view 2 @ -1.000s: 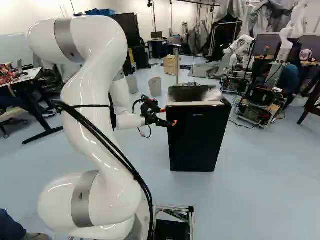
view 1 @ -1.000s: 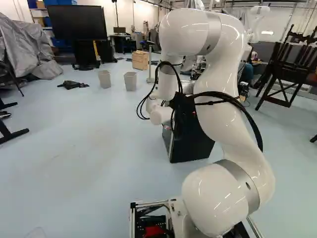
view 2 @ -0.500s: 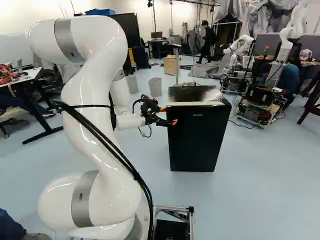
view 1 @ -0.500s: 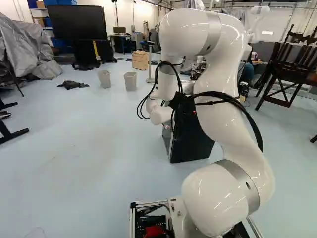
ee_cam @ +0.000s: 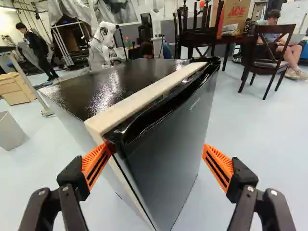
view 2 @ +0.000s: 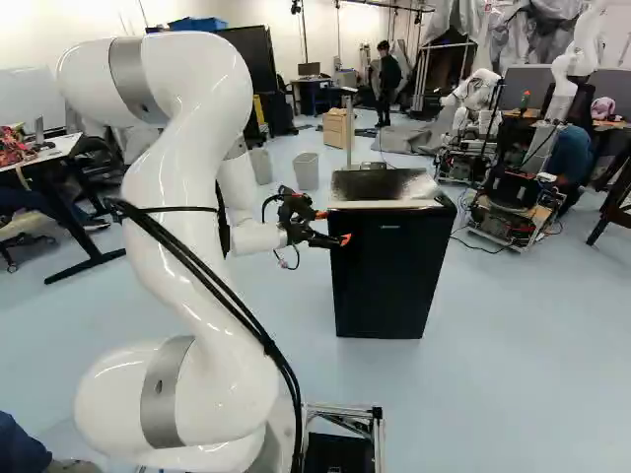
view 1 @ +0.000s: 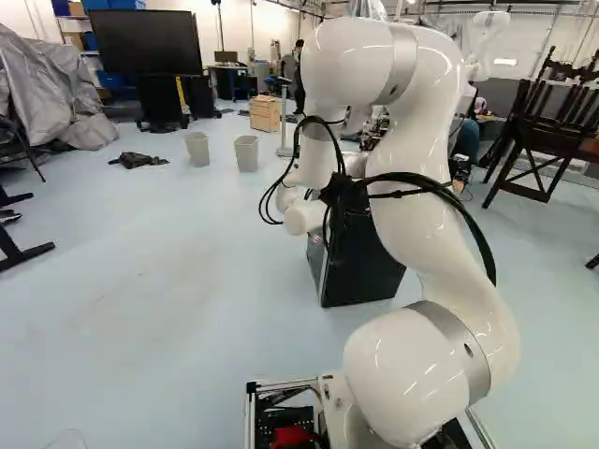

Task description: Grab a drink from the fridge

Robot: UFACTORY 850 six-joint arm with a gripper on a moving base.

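- Wrist view: black two-finger claw (ee_cam: 157, 161) spread wide, ribbed orange pads (ee_cam: 95, 163) gripping nothing.
- Boxy black fridge (view 2: 389, 266) ahead of claw, glossy door (ee_cam: 166, 163) looks shut; one pad right at the door edge, contact unclear, other apart from it. Drink not visible, presumably inside.
- Risk: pad slips off the edge, likely from shallow purchase; pushing the door instead of prying could skid or tip the fridge.
- Vs earlier: arm (view 2: 187, 197) almost unchanged, tiny shift at most; fridge, base same.
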